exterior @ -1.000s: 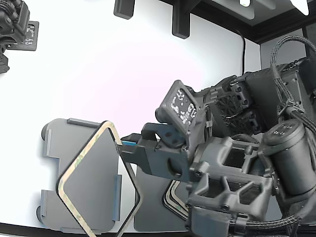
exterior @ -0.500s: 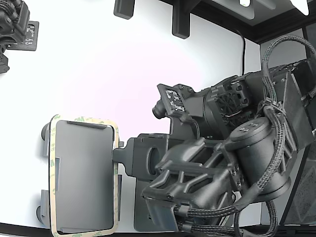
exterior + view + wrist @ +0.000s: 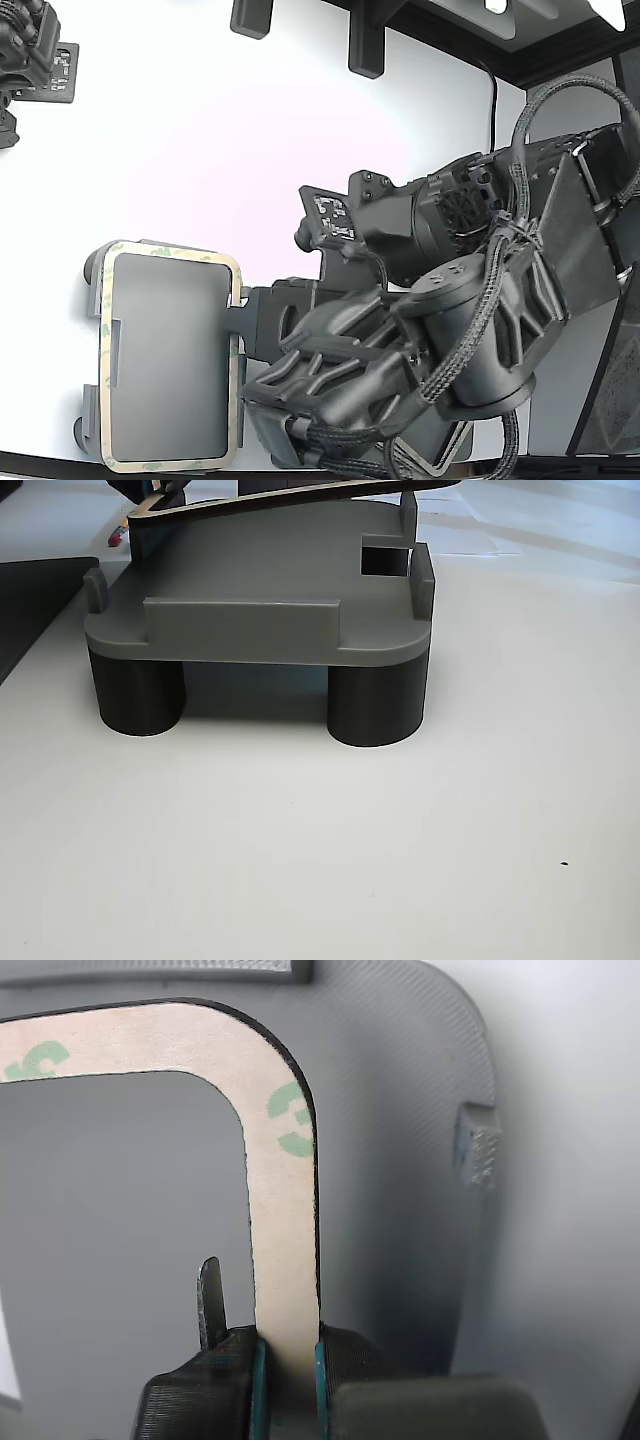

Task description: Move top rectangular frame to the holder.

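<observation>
The top rectangular frame (image 3: 170, 253) is beige with faint green mottling. It is held slightly tilted over the light grey holder (image 3: 92, 400) at the exterior view's lower left, its outline matching the holder's. My gripper (image 3: 240, 320) is shut on the frame's long side nearest the arm, toward its back corner. In the wrist view the teal pads (image 3: 258, 1385) clamp the frame strip (image 3: 285, 1250) above the holder's floor (image 3: 400, 1180). In the other view the frame (image 3: 300, 492) hangs slightly tilted just above the holder (image 3: 260, 580). I cannot tell whether it touches.
A dark grey mat (image 3: 30, 600) lies beside the holder, mostly under my arm in the exterior view. A corner of another frame (image 3: 455, 452) shows beneath the arm. A second arm (image 3: 30, 50) sits at the exterior view's top left. Black brackets (image 3: 365, 45) stand at the back.
The frame has swung from a tilted, diamond-like pose to nearly flat and square over the holder. My wrist has rotated and the arm has leaned lower toward the holder.
</observation>
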